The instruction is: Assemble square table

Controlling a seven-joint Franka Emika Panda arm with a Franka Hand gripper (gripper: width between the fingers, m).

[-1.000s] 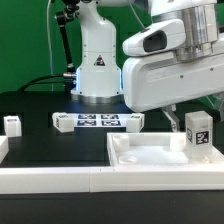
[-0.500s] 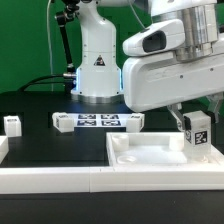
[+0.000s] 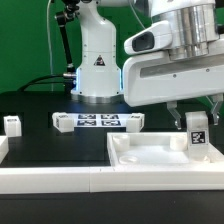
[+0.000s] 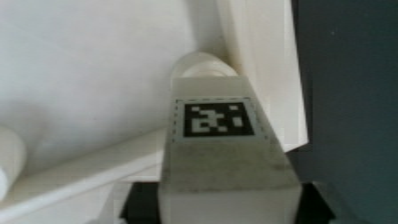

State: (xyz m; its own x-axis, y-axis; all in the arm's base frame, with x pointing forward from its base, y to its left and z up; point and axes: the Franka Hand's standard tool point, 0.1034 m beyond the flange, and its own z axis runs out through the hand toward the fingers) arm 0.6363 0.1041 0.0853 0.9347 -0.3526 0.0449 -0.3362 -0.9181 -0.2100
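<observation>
Gripping the short white plastic block leg (image 3: 198,131) (image 4: 215,150), my pincer (image 3: 197,121) (image 4: 214,198) is closed on two opposite sides of it near its upper end. The leg stands upright. It is a plain matt white block with squared sides, and each face I can see carries a black-and-white square tag. In the wrist view the block looks narrower towards its squared far end.

The leg is on the large white plastic square tray-like tabletop (image 3: 150,160), close to the raised rim on the exterior view's right. In the wrist view its tip points into the angle where the rim meets the flat floor. It touches the floor. The tabletop lies flat on the black table (image 3: 40,140).

One loose white leg (image 3: 12,124) sits well apart at the exterior view's left. Two further white legs (image 3: 62,122) (image 3: 133,121) lie at either end of the marker board (image 3: 98,121).
</observation>
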